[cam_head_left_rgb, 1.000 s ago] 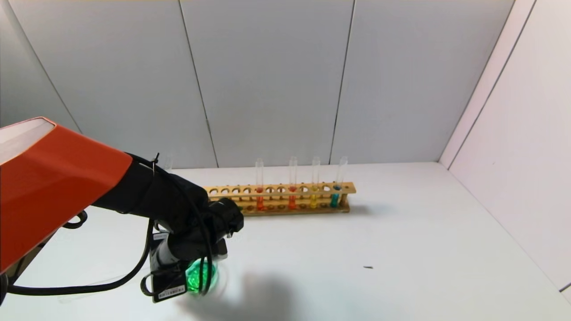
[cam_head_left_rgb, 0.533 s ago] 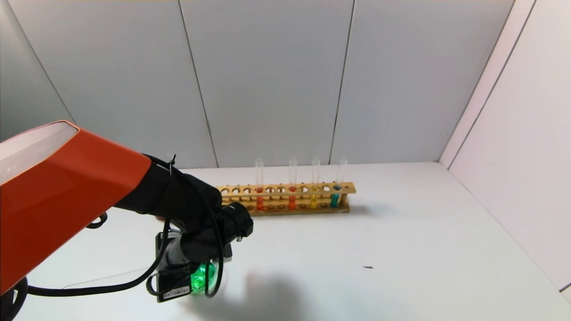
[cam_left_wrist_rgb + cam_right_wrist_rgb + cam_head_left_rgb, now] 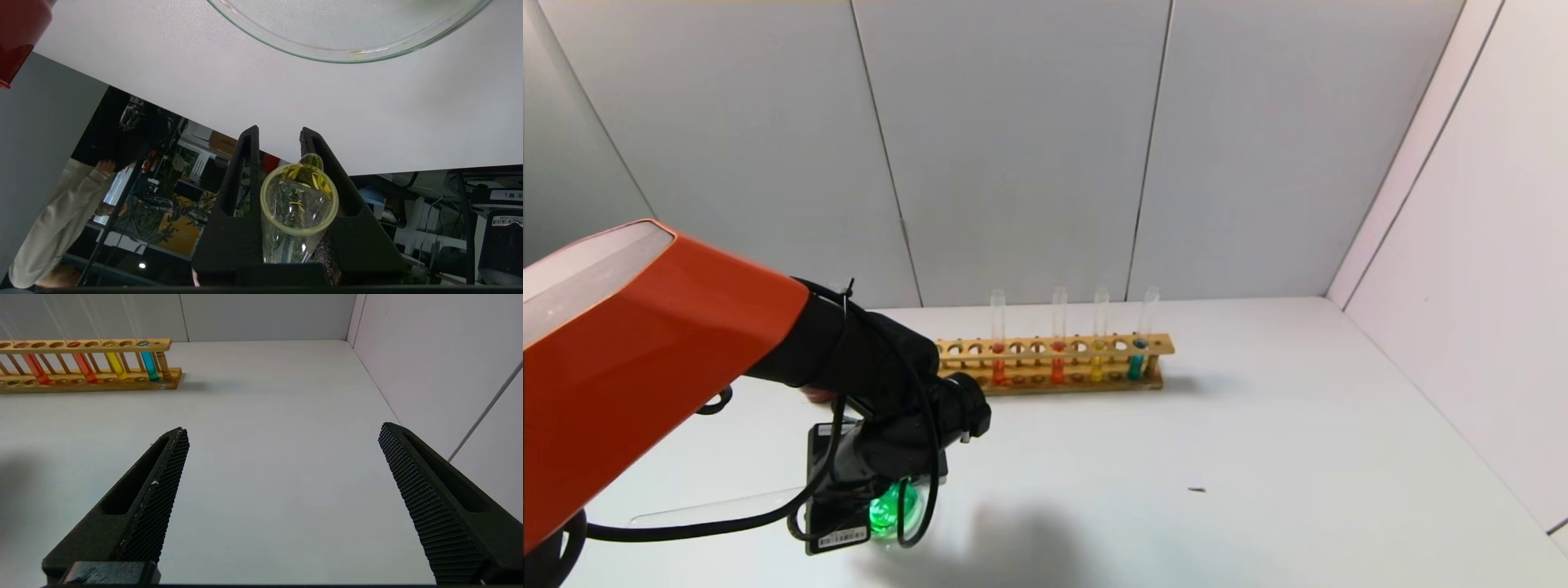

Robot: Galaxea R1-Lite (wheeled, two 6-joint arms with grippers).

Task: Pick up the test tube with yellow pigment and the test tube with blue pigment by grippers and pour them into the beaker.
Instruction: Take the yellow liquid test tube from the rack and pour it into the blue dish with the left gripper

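The left gripper (image 3: pixel 278 141) tips the yellow tube (image 3: pixel 299 204) near the beaker (image 3: pixel 894 510).

Its fingers (image 3: pixel 244 171) are shut tight on the tube, which looks almost empty, with only a yellow tint at its mouth. In the head view the beaker sits on the white surface (image 3: pixel 1258 457) under the left gripper and holds green liquid, so both colours seem to be in already. The pour looks like it is about done. Next, the left gripper should turn the tube upright and lift it away slowly, so it does not bump the beaker. The right gripper (image 3: pixel 282 486) hangs over the bare surface with its fingers wide apart, holding nothing. The rack (image 3: pixel 1054 363) with four other tubes stands further back.
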